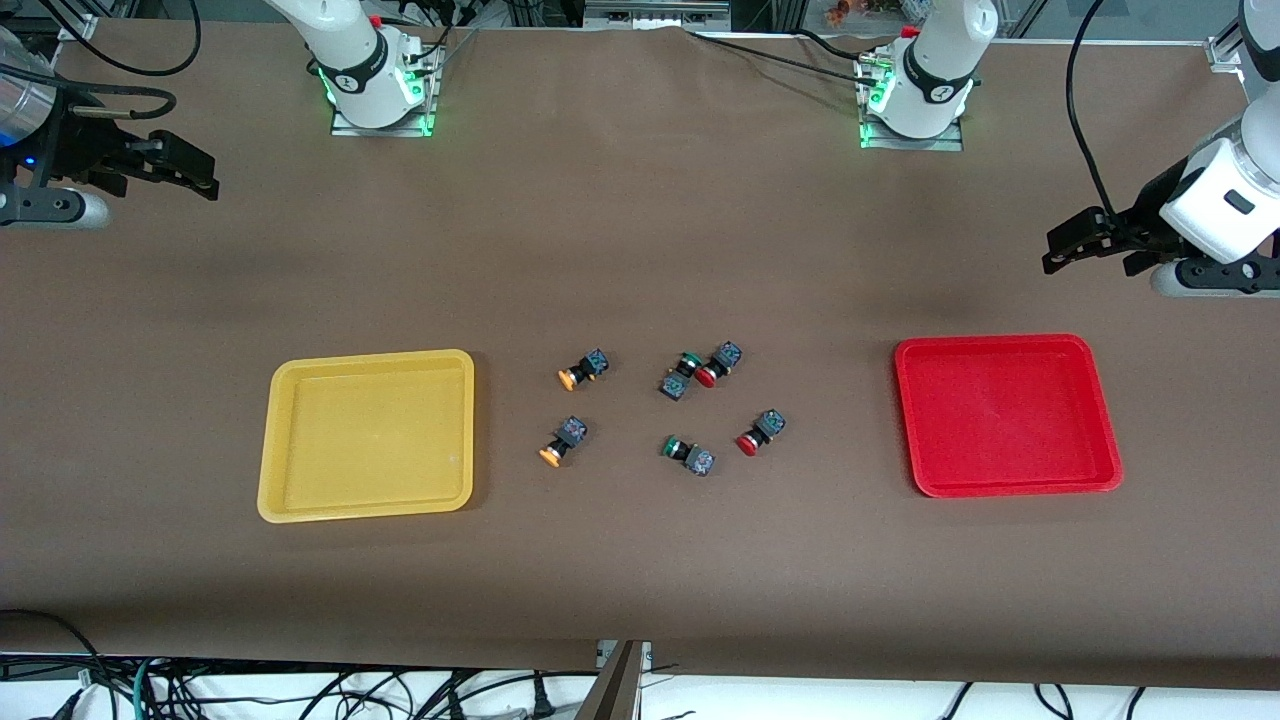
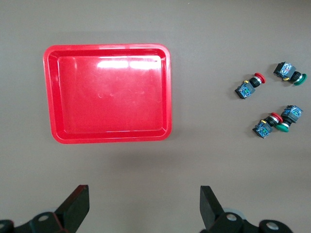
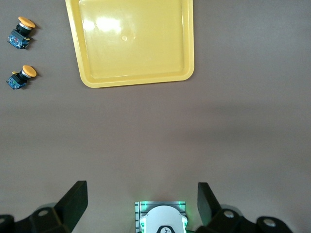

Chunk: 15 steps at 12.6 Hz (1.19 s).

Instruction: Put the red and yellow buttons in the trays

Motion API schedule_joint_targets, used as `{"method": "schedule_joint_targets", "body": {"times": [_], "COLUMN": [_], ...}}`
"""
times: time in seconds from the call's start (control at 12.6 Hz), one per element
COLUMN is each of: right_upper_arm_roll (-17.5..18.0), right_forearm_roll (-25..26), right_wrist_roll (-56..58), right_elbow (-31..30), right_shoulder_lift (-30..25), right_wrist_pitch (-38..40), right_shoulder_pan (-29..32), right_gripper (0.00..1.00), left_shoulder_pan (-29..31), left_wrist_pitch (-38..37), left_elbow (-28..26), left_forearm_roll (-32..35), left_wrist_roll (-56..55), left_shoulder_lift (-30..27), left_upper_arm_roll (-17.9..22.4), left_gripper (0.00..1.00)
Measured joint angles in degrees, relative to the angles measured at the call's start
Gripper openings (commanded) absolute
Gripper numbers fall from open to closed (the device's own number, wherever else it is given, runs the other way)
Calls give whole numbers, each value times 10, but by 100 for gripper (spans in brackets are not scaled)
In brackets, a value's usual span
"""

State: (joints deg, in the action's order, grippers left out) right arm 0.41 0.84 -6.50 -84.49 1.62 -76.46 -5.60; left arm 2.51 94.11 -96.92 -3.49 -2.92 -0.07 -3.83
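Brown bench [image 1: 640,250] carries a yellow tray [image 1: 290,500] toward the right arm's end and a red tray [image 1: 1005,488] toward the left arm's end, both holding nothing. Between them, six push-button switches lie on their sides: two yellow buttons [image 1: 583,369] [image 1: 562,442] nearer the yellow tray, two red buttons [image 1: 718,364] [image 1: 761,432] nearer the red one, two green buttons [image 1: 681,374] [image 1: 688,453] mixed in, one touching a red. Left hand [image 1: 1080,245] hangs spread near the red tray; right hand [image 1: 190,172] hangs spread at the other end. Nothing blocks the buttons. No legible writing.
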Motion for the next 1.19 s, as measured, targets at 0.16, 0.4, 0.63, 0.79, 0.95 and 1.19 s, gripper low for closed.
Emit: {"method": "schedule_joint_targets", "body": {"times": [0.16, 0.4, 0.63, 0.79, 0.95, 1.19], "right_upper_arm_roll": [0, 0, 0, 0, 5, 11], "right_forearm_roll": [1, 2, 34, 36, 27, 3], "right_wrist_roll": [0, 0, 0, 0, -29, -208], "right_elbow": [0, 0, -5, -8, -10, -13], "right_shoulder_lift": [0, 0, 23, 67, 115, 202], "right_wrist_pitch": [0, -2, -12, -27, -75, -184], "right_shoulder_pan": [0, 0, 2, 3, -8, -72], "right_gripper": [100, 100, 100, 100, 100, 100], "left_shoulder_pan": [0, 0, 1, -5, -32, -98], "left_wrist_pitch": [0, 0, 0, -11, -15, 54], "left_elbow": [0, 0, 0, 0, -3, 60], "left_forearm_roll": [0, 0, 0, 0, 1, 1], "left_wrist_roll": [0, 0, 0, 3, 11, 18], "left_shoulder_lift": [0, 0, 3, 15, 67, 223], "left_upper_arm_roll": [0, 1, 0, -4, -20, -30], "left_gripper": [100, 100, 100, 100, 100, 100]}}
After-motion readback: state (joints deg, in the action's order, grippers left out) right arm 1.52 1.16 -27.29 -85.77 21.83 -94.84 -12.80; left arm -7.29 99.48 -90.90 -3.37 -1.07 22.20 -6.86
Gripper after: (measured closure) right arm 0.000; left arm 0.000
